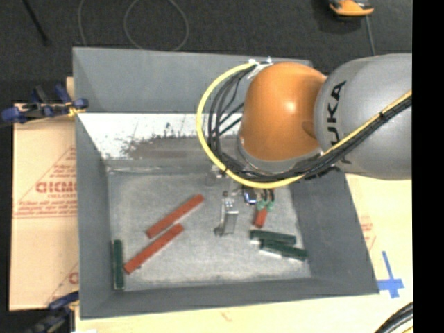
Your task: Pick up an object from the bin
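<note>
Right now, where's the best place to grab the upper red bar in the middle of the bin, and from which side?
Probably mid-length on the upper red bar, across its narrow width, coming straight down from above. It lies flat and diagonal, so only its long edges offer a hold; a gap separates it from the lower red bar.

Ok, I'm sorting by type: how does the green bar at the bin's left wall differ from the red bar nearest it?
Colour: the green bar is dark green, the red bar brick red. Pose: the green bar runs along the wall; the red bar lies diagonally across the floor. Length: the red bar looks longer. Both are slim, straight and lie flat.
</note>
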`<state>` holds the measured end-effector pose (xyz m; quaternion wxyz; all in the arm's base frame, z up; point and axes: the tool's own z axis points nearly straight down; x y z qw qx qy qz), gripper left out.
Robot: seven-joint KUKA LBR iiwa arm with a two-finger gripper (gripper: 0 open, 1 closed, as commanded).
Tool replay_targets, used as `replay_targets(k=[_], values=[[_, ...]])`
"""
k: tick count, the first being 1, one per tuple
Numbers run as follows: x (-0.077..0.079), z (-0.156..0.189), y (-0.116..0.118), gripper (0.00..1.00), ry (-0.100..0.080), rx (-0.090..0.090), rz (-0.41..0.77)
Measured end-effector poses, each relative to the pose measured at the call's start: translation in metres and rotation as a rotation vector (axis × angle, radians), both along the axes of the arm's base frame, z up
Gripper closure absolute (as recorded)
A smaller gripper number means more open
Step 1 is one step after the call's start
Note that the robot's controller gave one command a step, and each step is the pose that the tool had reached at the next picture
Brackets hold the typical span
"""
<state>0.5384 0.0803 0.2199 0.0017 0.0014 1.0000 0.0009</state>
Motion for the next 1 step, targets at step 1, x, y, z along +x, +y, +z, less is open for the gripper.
replay_targets(k=[1], values=[[-0.0116,-0.1044,0.0993,0.00,0.006,-0.001,0.231]])
